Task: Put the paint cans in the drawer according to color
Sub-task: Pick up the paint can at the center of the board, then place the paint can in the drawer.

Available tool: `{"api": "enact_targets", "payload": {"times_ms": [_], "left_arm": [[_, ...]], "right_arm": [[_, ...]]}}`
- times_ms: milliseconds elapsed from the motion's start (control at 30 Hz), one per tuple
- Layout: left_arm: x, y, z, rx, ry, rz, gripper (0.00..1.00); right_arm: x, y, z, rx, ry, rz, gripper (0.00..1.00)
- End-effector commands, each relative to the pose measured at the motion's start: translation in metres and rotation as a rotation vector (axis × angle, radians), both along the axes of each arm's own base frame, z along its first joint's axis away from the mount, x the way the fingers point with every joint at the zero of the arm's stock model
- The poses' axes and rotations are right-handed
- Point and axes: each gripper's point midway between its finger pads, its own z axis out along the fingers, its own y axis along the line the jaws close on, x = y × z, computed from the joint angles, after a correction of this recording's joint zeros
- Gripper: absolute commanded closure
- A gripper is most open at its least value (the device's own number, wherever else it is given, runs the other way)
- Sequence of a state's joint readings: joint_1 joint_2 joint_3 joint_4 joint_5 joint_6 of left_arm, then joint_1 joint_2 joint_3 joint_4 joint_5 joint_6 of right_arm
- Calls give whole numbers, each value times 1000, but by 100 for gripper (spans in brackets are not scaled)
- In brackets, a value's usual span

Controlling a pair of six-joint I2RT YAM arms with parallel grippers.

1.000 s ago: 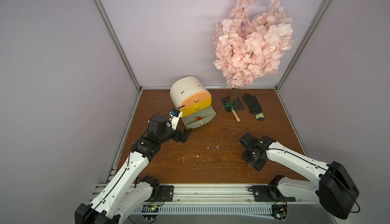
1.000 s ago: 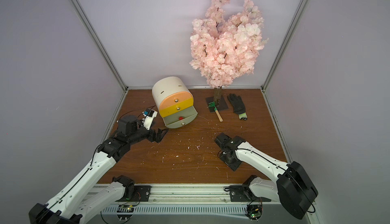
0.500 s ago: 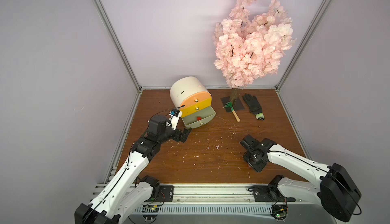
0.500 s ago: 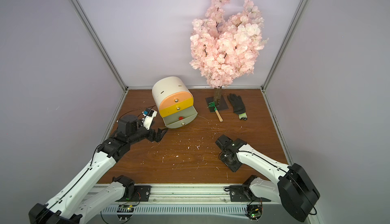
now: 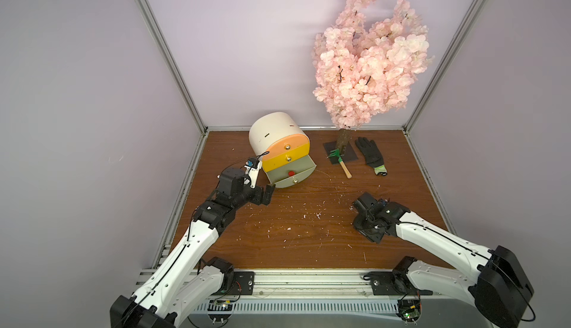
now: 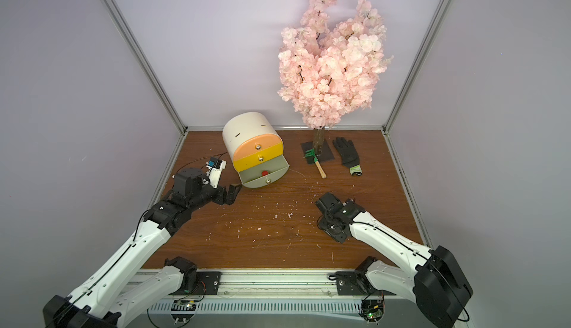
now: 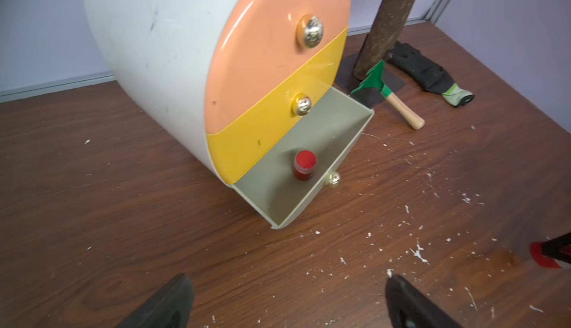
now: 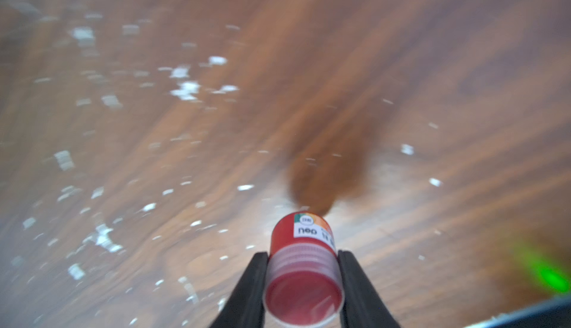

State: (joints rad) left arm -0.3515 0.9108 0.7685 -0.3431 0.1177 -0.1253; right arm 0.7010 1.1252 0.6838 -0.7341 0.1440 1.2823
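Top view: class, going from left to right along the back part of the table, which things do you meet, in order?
Cabinet → rake → glove. The tree is left out: it overlaps the rake and the glove.

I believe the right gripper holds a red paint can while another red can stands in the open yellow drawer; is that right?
Not quite: the standing red can sits in the open grey-beige bottom drawer, as the left wrist view shows; the yellow drawer is shut. The right gripper does hold the other red can.
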Motion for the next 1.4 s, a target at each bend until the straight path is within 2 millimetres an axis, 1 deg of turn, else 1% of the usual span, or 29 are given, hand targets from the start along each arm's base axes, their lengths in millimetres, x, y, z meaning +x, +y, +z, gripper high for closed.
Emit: {"api": "enact_targets", "payload": {"times_ms": [0, 67, 167, 233, 333, 400, 533, 633, 733, 833, 1000, 1067, 1167, 1267, 1367], "left_arm": [[7, 18, 5, 21, 11, 112, 0], [8, 17, 3, 13, 25, 116, 0], [10, 25, -1, 28, 38, 164, 0], [10, 31, -3, 38, 45, 200, 0], [10, 32, 0, 29, 41, 212, 0], [10, 32, 2, 21, 37, 218, 0], [10, 31, 2, 10, 38, 219, 0], [9, 31, 2, 9, 36, 217, 0], [8, 33, 3, 13, 30, 221, 0], [7, 34, 3, 19, 30, 221, 0], [7, 36, 2, 32, 27, 225, 0], [6, 37, 2, 35, 25, 227, 0], [4, 39, 0, 41, 25, 233, 0], [3, 41, -2, 49, 24, 239, 0], [2, 43, -2, 53, 23, 245, 0]], "right_arm": [[33, 37, 33, 58, -143, 210, 75], [45, 48, 45, 43, -167, 281, 76], [68, 65, 62, -29, -183, 384, 78], [88, 79, 75, -79, -197, 444, 78], [118, 103, 96, -100, -246, 492, 79], [136, 119, 106, -106, -277, 517, 79], [171, 148, 113, -116, -306, 546, 79], [192, 171, 118, -93, -338, 553, 79], [211, 188, 122, -77, -371, 548, 78], [228, 201, 123, -76, -399, 538, 79], [243, 227, 124, -52, -430, 547, 78], [246, 234, 122, -64, -427, 549, 78], [245, 246, 116, -62, -413, 551, 78], [241, 257, 114, -57, -423, 542, 77], [235, 263, 112, -51, -429, 523, 77]]}}
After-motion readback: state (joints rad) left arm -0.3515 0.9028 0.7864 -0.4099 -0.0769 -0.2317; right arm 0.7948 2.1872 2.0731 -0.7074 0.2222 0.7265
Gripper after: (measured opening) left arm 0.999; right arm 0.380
